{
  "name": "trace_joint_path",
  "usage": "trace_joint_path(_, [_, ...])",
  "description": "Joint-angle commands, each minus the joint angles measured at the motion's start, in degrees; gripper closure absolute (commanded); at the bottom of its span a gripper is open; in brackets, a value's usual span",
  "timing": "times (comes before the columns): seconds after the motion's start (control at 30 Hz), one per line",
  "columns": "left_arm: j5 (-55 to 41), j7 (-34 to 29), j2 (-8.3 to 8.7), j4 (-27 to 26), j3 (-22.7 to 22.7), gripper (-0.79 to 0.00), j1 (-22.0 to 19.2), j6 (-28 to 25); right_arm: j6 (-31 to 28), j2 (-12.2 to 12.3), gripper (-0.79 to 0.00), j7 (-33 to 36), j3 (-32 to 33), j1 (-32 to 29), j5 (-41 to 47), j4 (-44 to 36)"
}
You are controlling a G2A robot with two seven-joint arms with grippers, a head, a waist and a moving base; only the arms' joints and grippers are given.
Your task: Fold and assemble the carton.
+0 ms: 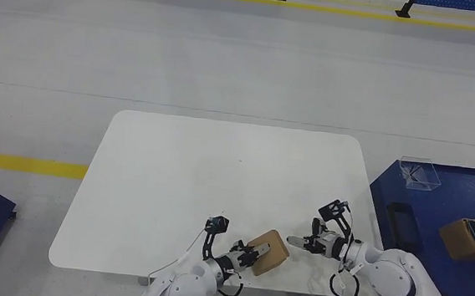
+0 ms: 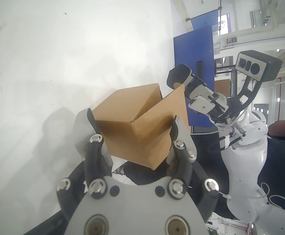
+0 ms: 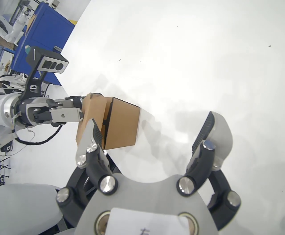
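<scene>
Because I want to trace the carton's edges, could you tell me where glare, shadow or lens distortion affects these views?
Top view: even light, no glare on the white table, the carton distinct. Left wrist view: the table washes out near white; the carton darkens where the left gripper clamps it. Right wrist view: the wide lens bows the table's edge; soft shadow beside the carton.

top cam: overhead, far, looks down | wrist cams: close, face each other | all share carton (image 1: pixel 271 250)
</scene>
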Motion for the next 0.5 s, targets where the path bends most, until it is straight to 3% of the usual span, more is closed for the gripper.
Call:
trace_joint_path(0.0, [-0.1, 0.1, 0.05, 0.1, 0.1, -0.57, -0.1, 0.1, 0.3, -0.1, -0.785, 0.0, -0.5, 0.1, -0.4, 0.2])
trace_joint_path(0.47, [-0.6, 0.0, 0.48, 0.5, 0.7, -0.566, -0.6, 0.0, 1.2, -0.3, -0.785, -0.5, -3.2, 0.9, -1.8, 0.6])
